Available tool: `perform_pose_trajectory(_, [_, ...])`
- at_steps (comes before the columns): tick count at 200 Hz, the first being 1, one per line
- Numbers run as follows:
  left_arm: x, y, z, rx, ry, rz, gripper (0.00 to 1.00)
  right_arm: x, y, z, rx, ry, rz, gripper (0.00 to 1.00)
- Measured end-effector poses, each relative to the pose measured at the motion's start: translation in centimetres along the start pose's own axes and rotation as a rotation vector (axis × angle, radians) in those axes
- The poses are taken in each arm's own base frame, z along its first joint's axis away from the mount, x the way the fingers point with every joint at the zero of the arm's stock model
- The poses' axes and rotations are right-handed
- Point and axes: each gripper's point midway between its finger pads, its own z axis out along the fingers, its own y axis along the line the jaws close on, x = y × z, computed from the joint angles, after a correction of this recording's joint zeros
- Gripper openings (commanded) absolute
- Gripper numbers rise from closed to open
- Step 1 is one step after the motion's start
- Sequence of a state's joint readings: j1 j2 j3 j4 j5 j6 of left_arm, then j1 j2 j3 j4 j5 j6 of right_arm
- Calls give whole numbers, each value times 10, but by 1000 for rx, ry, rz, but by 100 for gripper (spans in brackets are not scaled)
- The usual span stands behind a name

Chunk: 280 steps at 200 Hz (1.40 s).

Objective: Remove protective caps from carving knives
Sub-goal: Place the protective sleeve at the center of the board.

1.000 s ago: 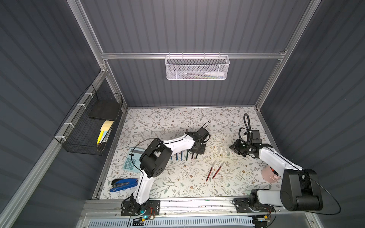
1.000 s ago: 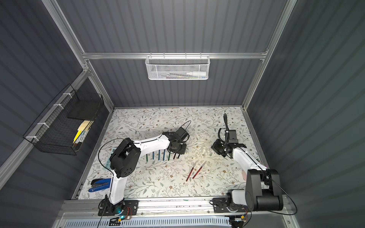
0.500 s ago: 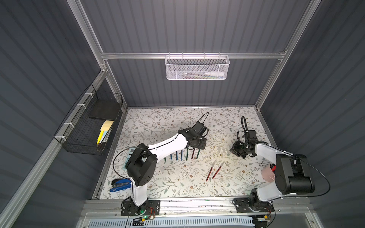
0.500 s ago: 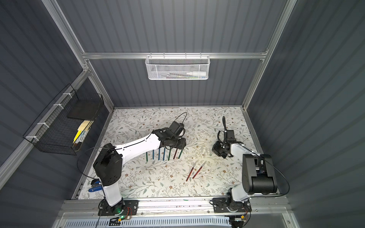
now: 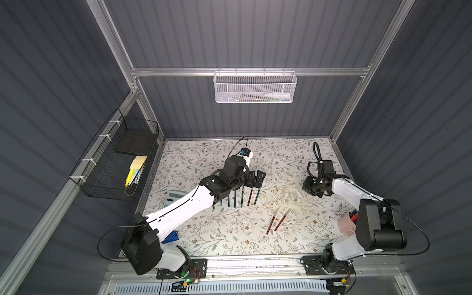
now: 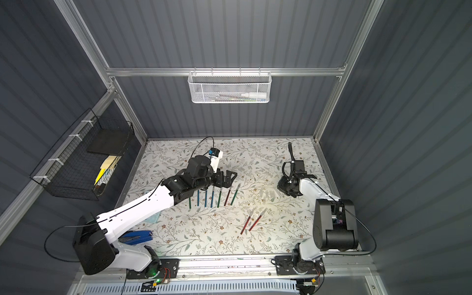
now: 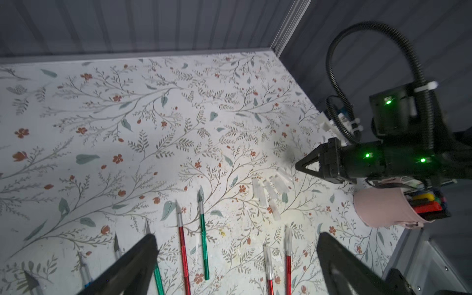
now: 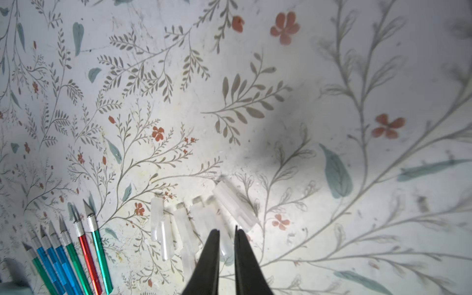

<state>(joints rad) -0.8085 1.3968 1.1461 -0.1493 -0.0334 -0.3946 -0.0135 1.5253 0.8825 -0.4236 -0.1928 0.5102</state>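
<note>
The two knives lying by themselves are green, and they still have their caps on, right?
Not quite. The two knives lying by themselves are red, not green. They do still have their caps on. The left wrist view shows the red handles clearly, and both top views show them too.

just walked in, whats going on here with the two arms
Two robot arms are uncapping carving knives. Seven bare knives lie in a row by the open left pincer, which holds nothing. The pulled caps sit in a pile below the nearly closed right pincer; whether it grips one is unclear. Two red knives lie apart with caps on.
</note>
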Motion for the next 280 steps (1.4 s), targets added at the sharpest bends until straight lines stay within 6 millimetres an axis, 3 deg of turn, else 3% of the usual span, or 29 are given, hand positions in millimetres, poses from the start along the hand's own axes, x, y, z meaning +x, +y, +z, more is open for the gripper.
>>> perform_pose_trajectory(36, [-9,-2,-5,11,-48,13,99,9,-12,0,59,32,-18,16])
perform_pose_trajectory(81, [8,-8,19,53,34,31,99,12,-15,-1,73,42,-20,17])
perform_pose_trajectory(115, [18,-11,26,81,77,41,99,12,-15,-1,72,42,-23,17])
perform_pose_trajectory(147, [16,-17,30,102,105,54,88,15,-17,-9,75,29,-33,18])
perform_pose_trajectory(157, [19,-21,33,122,122,56,99,14,-17,-13,75,20,-36,19])
perform_pose_trajectory(190, [43,-27,42,180,218,51,99,14,-14,-22,64,-4,-40,19])
perform_pose_trajectory(231, [64,-25,40,142,291,66,86,18,-13,-36,52,-26,-45,20])
perform_pose_trajectory(258, [96,-44,35,117,370,131,82,19,-11,-50,33,-64,-51,20])
perform_pose_trajectory(280, [135,-55,35,121,463,163,81,20,-8,-61,17,-90,-54,21])
